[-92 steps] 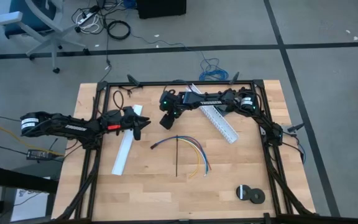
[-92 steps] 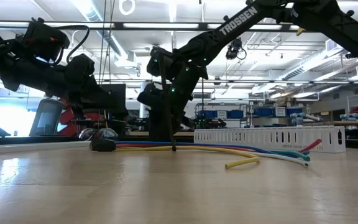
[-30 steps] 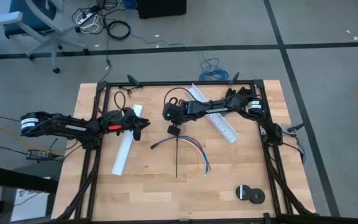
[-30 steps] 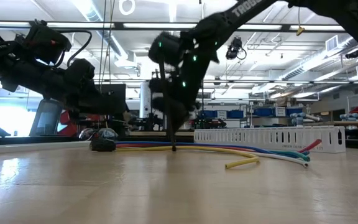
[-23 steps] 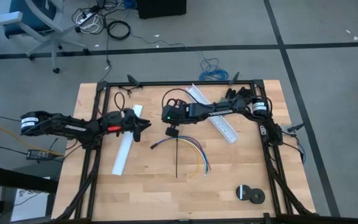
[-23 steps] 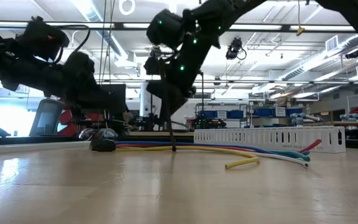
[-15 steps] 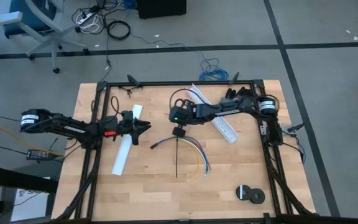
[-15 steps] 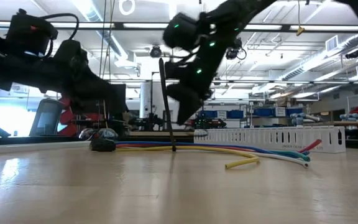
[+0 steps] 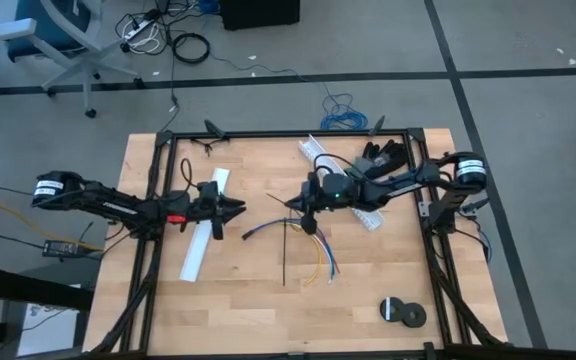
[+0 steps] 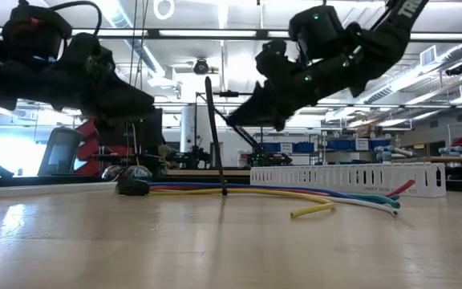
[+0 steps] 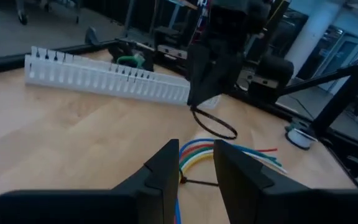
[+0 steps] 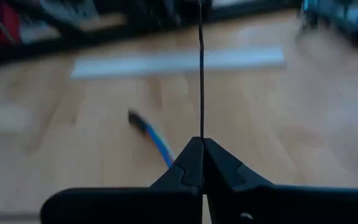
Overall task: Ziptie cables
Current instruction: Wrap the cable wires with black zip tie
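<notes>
The cables point(image 9: 306, 240) lie fanned out mid-table, their small dark end point(image 9: 247, 236) pointing toward my left gripper point(image 9: 238, 207), which hovers open just left of it, nothing between its fingers point(image 11: 166, 167). A black ziptie point(image 9: 284, 258) lies across the cables; its near part sticks up off the table point(image 10: 210, 120). My right gripper point(image 9: 303, 207) is shut on a second ziptie, above the cables' far side, fingers pointing toward the table's left and slightly down. My right gripper pinches the second ziptie between its two shut fingertips, coming nearly level from the table's right. The thin strip runs on past the fingertips, along the fingers' line. The first ziptie's near part point(image 9: 284, 270) sticks up off the table.
A plain white flat strip point(image 9: 200, 235) lies slanted under my left arm, a white slotted channel under my right arm at the back right. A black tape roll point(image 9: 403, 312) sits near the front right corner. The black frame rails point(image 9: 288, 134) border the table.
My right gripper has moved toward the table's right edge and tipped from pointing down to nearly level, having shut on a second ziptie. My left arm has swung slightly, its gripper staying by the cables' dark end.
</notes>
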Controlling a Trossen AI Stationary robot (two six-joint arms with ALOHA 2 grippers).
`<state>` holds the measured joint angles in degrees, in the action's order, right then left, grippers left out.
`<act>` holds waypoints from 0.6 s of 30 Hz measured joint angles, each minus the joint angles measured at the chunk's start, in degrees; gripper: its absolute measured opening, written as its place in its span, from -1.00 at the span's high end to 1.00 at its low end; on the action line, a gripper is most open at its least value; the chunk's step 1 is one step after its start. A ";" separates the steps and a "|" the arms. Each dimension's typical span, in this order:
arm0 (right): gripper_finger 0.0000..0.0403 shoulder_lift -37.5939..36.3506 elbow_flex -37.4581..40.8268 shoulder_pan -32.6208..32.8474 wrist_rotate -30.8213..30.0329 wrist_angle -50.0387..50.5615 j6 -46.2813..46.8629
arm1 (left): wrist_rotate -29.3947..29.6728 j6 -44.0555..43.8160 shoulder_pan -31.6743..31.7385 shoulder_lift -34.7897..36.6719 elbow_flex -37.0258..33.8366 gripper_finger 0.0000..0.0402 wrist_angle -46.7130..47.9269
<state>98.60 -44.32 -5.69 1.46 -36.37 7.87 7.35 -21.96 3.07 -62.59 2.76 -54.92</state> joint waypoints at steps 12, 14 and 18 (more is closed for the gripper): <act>1.00 12.29 -12.18 -1.16 9.84 -4.57 -6.04 | 6.31 8.23 -0.15 -7.98 5.37 0.35 -1.37; 1.00 13.61 -13.79 -1.43 10.35 -4.98 -5.99 | 6.32 9.67 -0.15 -9.91 5.89 0.30 -2.07; 1.00 14.96 -14.77 -1.73 10.66 -4.73 -5.37 | 6.32 9.86 -0.15 -13.35 7.04 0.19 -2.58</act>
<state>113.56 -59.09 -7.42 12.12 -41.11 2.50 13.67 -12.10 2.92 -75.94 9.80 -57.50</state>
